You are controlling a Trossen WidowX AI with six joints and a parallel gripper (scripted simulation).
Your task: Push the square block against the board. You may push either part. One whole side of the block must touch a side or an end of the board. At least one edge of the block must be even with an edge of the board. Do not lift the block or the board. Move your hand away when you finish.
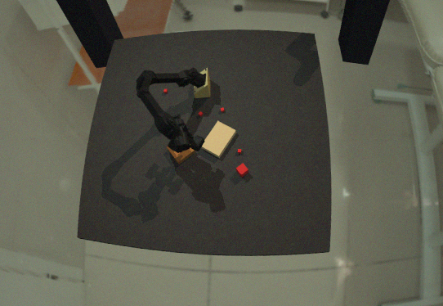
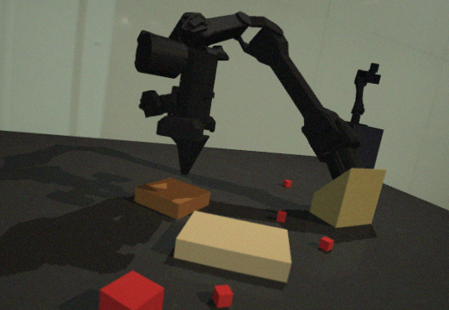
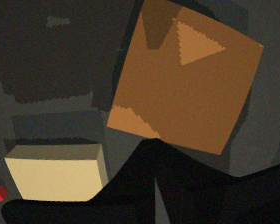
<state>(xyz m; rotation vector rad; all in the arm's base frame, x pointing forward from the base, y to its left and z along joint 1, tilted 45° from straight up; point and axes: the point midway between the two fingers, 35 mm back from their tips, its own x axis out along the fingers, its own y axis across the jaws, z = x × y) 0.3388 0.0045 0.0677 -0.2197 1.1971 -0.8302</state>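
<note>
The orange square block (image 1: 180, 155) (image 2: 171, 194) (image 3: 191, 95) lies flat, turned at an angle to the board. The pale tan board (image 1: 219, 139) (image 2: 234, 237) (image 3: 56, 179) lies flat beside it. A narrow gap of table shows between their nearest corners; no sides touch. My gripper (image 2: 185, 172) (image 3: 149, 145) is shut and empty. Its tips point down and hang above the table close to the block, by its far side in the exterior view. In the top view the arm hides the fingertips and part of the block.
A large red cube (image 1: 242, 169) (image 2: 132, 290) and a small red cube (image 1: 239, 151) (image 2: 223, 297) lie beyond the board. Several other small red cubes lie between the board and the arm's base. A yellow wedge-shaped block (image 1: 203, 91) (image 2: 359, 199) stands by the base.
</note>
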